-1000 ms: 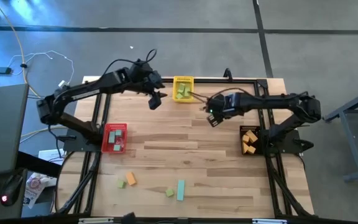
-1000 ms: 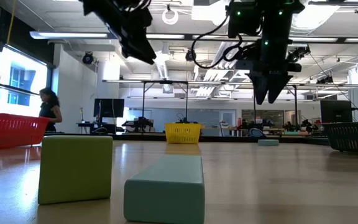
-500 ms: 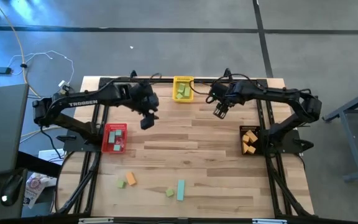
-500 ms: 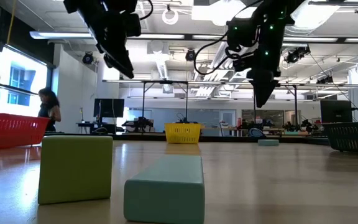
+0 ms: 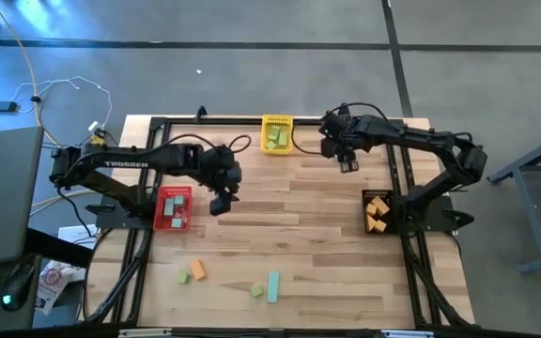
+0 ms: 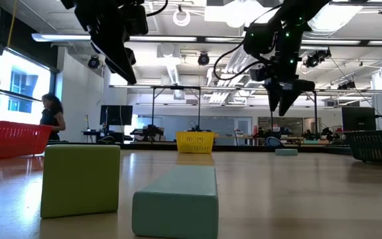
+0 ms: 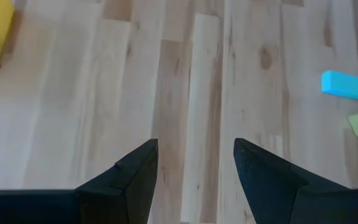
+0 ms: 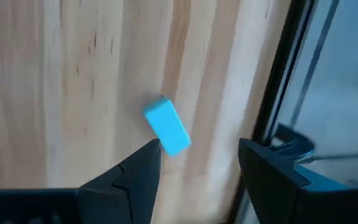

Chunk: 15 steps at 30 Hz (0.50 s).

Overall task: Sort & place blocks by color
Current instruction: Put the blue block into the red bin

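Hanging over the wooden table point(image 5: 289, 216), both grippers gape, holding nothing: left gripper point(image 5: 218, 202) beside the red bin point(image 5: 174, 207), right gripper point(image 5: 348, 163) above a teal block point(image 8: 166, 126). 4 loose blocks point(image 5: 272, 287) lie near the front edge.

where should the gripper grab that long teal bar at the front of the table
Grip the long teal bar across its narrow width, near its middle, coming straight down from above. It lies flat on the table with both long sides exposed. The small green cube sits close beside it on one side, so that finger needs care.
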{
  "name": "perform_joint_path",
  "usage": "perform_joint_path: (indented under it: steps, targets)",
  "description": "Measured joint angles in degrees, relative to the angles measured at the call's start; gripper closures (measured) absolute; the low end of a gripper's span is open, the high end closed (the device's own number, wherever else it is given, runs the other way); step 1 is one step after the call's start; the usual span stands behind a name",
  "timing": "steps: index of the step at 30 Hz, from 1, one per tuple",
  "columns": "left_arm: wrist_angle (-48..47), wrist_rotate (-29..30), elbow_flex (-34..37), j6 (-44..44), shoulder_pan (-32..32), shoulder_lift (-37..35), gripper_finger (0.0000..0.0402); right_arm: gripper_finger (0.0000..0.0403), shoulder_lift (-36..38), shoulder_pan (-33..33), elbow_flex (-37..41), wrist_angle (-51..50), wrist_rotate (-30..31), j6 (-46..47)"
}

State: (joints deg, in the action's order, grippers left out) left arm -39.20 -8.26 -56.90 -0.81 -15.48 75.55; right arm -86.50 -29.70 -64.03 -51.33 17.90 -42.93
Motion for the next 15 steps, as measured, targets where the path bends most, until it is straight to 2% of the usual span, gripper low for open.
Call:
perform_joint_path:
  steps: [5,15]
  targets:
    - [0.00,0.19,0.00,-0.34,1.32,0.00,0.0206,0.0202,-0.97,-2.19,0.00,0.24,-0.06,-8.56]
    - [-0.03,0.31,-0.01,-0.56,2.20,0.02,0.0206,0.0202,-7.86,-3.71,0.00,0.13,0.06,-14.70]
